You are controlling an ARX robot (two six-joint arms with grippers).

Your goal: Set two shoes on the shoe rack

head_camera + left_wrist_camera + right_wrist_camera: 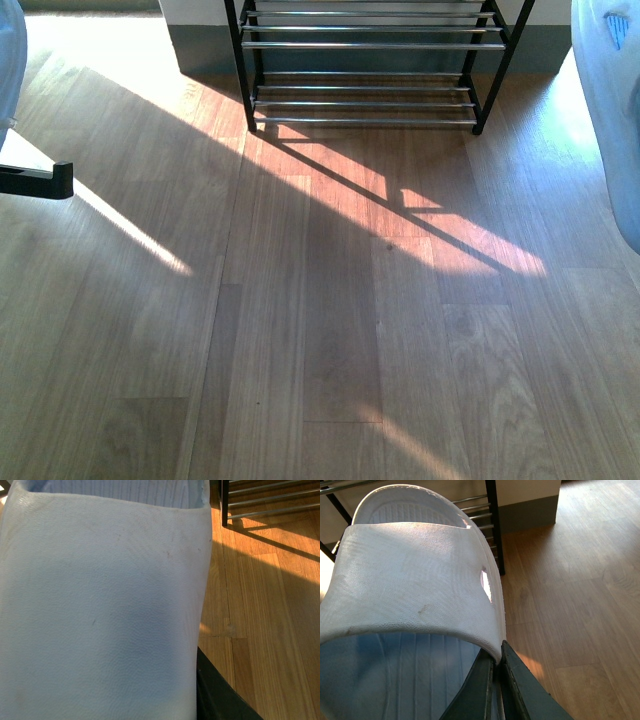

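Slides gripped, one per end effector: left slide point(100, 605) in left end effector point(216, 700), right slide point(415, 575) in right end effector point(496, 685), pinched at strap edge. Held above floor point(330, 330), presumably to clear rods point(365, 45); rack point(248, 90) ahead of both, not yet reached.

Flat, angular black end effector fingers point(522, 697)

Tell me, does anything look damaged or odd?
The pale blue sandal held by the right pincer has a slit through its strap's side; it may be a vent, not a tear. Nothing else stands out.
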